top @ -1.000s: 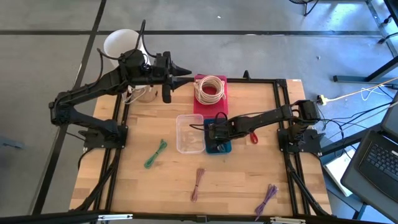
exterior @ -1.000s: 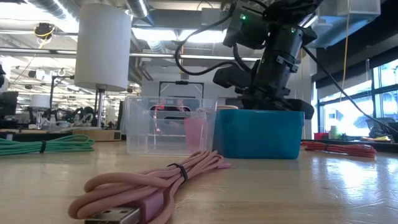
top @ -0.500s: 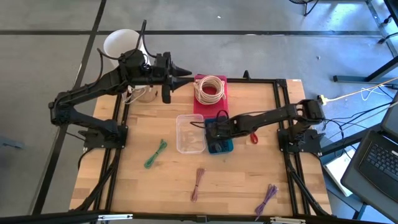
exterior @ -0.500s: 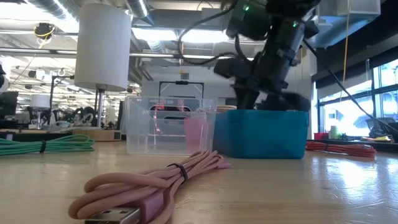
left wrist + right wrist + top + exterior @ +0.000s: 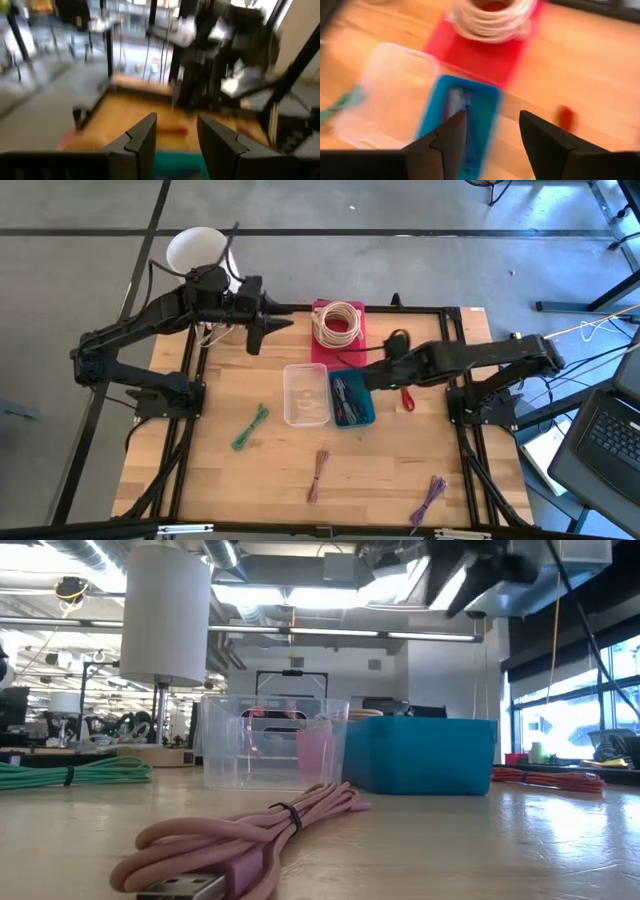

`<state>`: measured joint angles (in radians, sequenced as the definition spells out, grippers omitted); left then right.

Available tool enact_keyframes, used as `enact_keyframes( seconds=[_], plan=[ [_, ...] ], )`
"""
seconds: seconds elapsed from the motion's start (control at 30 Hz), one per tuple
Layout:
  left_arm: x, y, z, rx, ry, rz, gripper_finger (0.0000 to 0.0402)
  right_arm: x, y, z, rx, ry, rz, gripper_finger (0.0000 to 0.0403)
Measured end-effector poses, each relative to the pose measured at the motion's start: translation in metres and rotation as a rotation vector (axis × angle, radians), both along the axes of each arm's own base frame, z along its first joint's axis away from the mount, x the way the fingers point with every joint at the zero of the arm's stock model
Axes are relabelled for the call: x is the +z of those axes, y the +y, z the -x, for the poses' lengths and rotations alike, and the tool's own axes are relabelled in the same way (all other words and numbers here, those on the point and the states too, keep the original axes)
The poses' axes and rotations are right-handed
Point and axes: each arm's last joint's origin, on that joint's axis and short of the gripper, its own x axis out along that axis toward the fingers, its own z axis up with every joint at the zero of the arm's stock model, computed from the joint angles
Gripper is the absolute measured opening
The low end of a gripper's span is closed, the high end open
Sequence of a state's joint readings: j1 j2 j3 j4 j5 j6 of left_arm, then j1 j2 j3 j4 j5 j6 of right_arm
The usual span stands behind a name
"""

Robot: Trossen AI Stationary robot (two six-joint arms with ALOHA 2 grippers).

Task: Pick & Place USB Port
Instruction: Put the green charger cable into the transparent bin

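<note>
**A:** Where is the right gripper [image 5: 372, 376]?

**B:** Up off the table, above the far right corner of the blue bin [image 5: 351, 399], which sits near the table's middle beside the clear tub [image 5: 304, 394]. In the right wrist view the fingers [image 5: 447, 134] are spread with nothing between them.

**A:** And the USB cable?

**B:** There is a reddish and pale bundle lying in the blue bin's bottom; I take that for a placed cable [image 5: 345, 393], though it is too small to be sure. Others lie loose on the table [image 5: 400, 470]: a red one [image 5: 407, 397] just beside the bin toward the right edge, a green one [image 5: 251, 427] toward the left edge, a pink one [image 5: 318, 476] and a purple one [image 5: 431, 498] near the front edge.

**A:** The left arm?

**B:** The left gripper [image 5: 278, 321] hangs above the back left of the table, near the red tray [image 5: 350, 344] holding the white coil [image 5: 338, 322]. Its fingers [image 5: 144, 141] stand apart, empty.

**A:** What could go wrong from here?

**B:** If the red cable is next, it lies close to the bin wall, so a finger coming down could catch the rim and shove the bin against the clear tub. A thin bundle flat on wood could also slip out if the fingers close high or off-centre. And both arms reaching toward the back middle could crowd each other.
</note>
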<state>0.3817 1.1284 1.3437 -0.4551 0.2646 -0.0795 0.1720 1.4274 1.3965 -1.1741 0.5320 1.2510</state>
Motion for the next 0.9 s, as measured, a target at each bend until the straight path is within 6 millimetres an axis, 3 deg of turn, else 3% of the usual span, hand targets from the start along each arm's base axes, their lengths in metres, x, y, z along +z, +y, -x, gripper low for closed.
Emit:
enact_keyframes(
  seconds=[0.1, 0.23, 0.37, 0.47, 0.67, 0.9],
  plan=[
    [-0.014, -0.002, 0.006, 0.003, 0.152, 0.068, 0.0134, 0.015, -0.003, 0.019, -0.039, 0.089, 0.002, 0.0188],
    [-0.040, -0.008, 0.019, 0.044, 0.434, 0.256, 0.0134, 0.022, -0.005, 0.036, -0.040, 0.228, -0.003, 0.0188],
    [-0.061, -0.016, 0.038, 0.133, 0.743, 0.404, 0.0134, 0.020, -0.005, 0.039, -0.026, 0.264, -0.011, 0.0188],
    [-0.070, -0.024, 0.051, 0.293, 0.915, 0.438, 0.0134, 0.020, -0.006, 0.038, -0.015, 0.274, 0.031, 0.0188],
    [-0.100, -0.043, 0.057, 0.464, 1.088, 0.552, 0.0134, 0.020, -0.007, 0.037, 0.059, 0.317, 0.122, 0.0188],
    [-0.164, -0.081, 0.042, 0.434, 1.157, 0.713, 0.0134, 0.021, -0.008, 0.038, 0.168, 0.377, 0.172, 0.0188]
  ],
)
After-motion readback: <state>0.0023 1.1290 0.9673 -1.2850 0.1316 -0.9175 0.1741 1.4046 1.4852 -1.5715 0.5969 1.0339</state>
